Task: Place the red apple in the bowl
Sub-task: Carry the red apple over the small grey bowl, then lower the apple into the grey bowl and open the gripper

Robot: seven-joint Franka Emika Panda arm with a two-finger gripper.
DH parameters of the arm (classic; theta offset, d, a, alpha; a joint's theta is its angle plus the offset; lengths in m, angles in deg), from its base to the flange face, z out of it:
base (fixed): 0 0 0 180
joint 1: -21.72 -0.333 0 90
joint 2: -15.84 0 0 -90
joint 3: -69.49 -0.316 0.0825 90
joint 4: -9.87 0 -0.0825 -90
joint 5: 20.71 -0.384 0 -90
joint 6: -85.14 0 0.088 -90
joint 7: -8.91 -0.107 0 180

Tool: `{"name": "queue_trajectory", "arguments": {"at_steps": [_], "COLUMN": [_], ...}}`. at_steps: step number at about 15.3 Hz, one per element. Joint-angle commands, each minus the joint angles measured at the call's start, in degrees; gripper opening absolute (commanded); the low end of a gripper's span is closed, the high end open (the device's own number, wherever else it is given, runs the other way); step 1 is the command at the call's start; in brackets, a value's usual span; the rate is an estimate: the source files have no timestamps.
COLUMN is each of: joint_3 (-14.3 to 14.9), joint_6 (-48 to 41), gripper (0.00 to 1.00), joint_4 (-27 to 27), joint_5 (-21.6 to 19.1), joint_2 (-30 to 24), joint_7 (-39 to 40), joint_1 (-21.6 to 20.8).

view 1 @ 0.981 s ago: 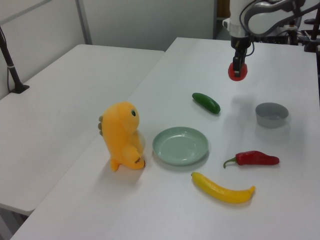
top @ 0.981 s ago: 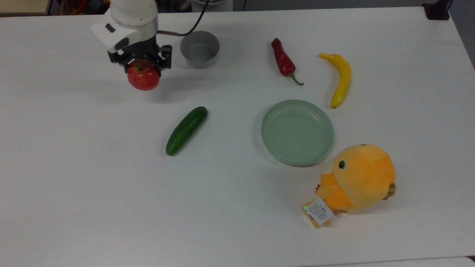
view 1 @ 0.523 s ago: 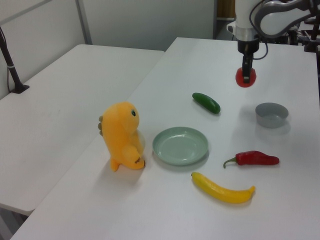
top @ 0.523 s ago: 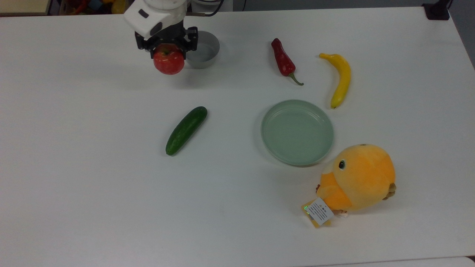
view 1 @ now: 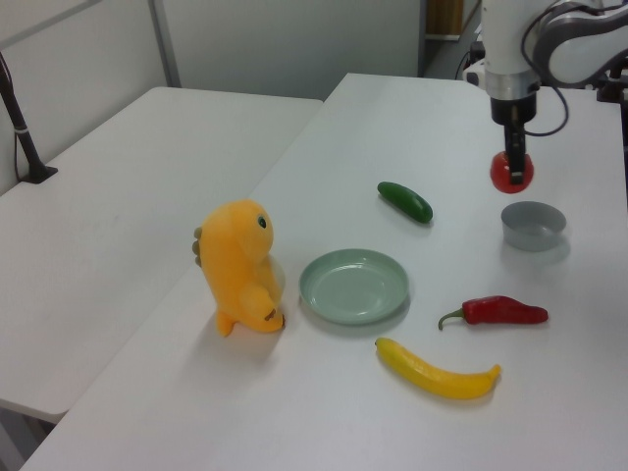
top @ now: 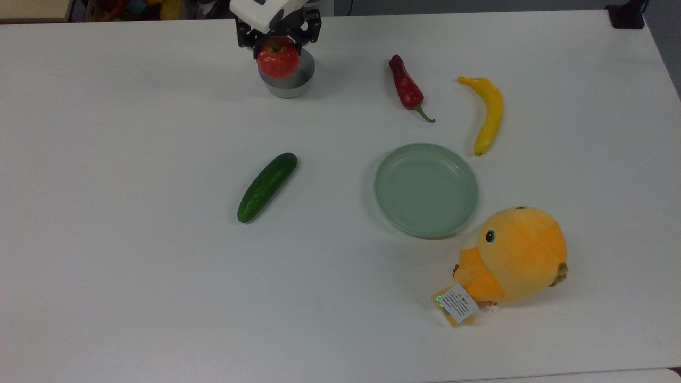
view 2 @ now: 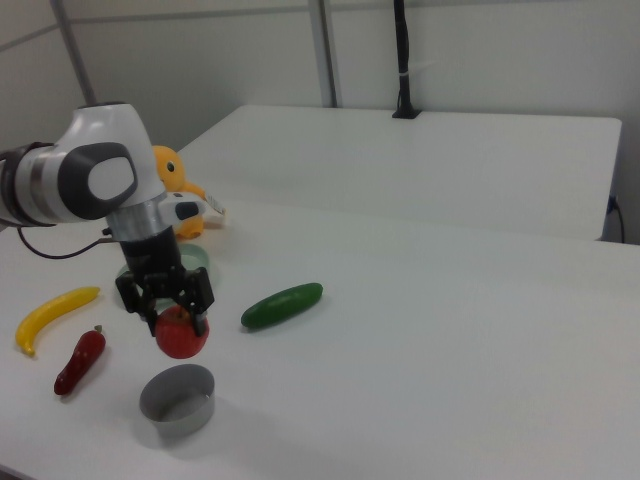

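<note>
**Getting the apple over the bowl**

Going from the top view's left to its right, the first thing is the long dark green cucumber (top: 267,187). It lies alone on the white table (top: 106,239), well apart from the job.

Next comes the robot's black two-finger gripper (top: 277,38) at the far edge of the table. Its jaws are closed around the round shiny red apple (top: 277,58) and hold it by the top. The apple hangs in the air. In the top view it sits over the small deep grey bowl (top: 288,85). In the right view the apple (view 2: 181,333) is above the bowl (view 2: 178,399) with a clear gap under it, and it looks a bit off to one side. In the left view the apple (view 1: 511,173) also hangs a little to the side of the bowl (view 1: 533,225).

To do this step well, I think the arm should slide until the apple is right over the middle of the bowl. Then it should go down slowly before the jaws open. The bowl looks only a bit wider than the apple, so a drop from high up or off to the side could hit the rim and roll away.

Further right are the dark red chili pepper (top: 406,86), the wide pale green plate (top: 425,189), the yellow banana (top: 488,113) and the orange plush bird (top: 513,257). None of them are in the way.
</note>
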Motion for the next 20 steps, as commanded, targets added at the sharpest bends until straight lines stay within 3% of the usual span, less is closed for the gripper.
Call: {"name": "queue_trajectory", "arguments": {"at_steps": [1,6,7,8,9,17,20], "joint_3": [0.29,0.38,0.38,0.38,0.38,0.38,0.38], "joint_6": [-1.38,-3.22,-3.23,-3.23,-3.14,-3.49,-3.31], "gripper": [0.51,0.51,0.65,0.88,1.0,1.0,1.0], "joint_4": [4.58,5.72,5.99,5.9,5.9,5.73,3.19], "joint_5": [0.47,0.47,0.47,0.47,0.47,0.38,-2.07], "joint_2": [-4.71,-5.16,-5.16,-5.07,-5.07,-5.07,-5.16], "joint_7": [0.74,1.88,1.97,1.97,1.97,4.78,2.16], "joint_1": [-1.41,-1.41,-1.41,-1.41,-1.32,-1.32,-1.24]}}
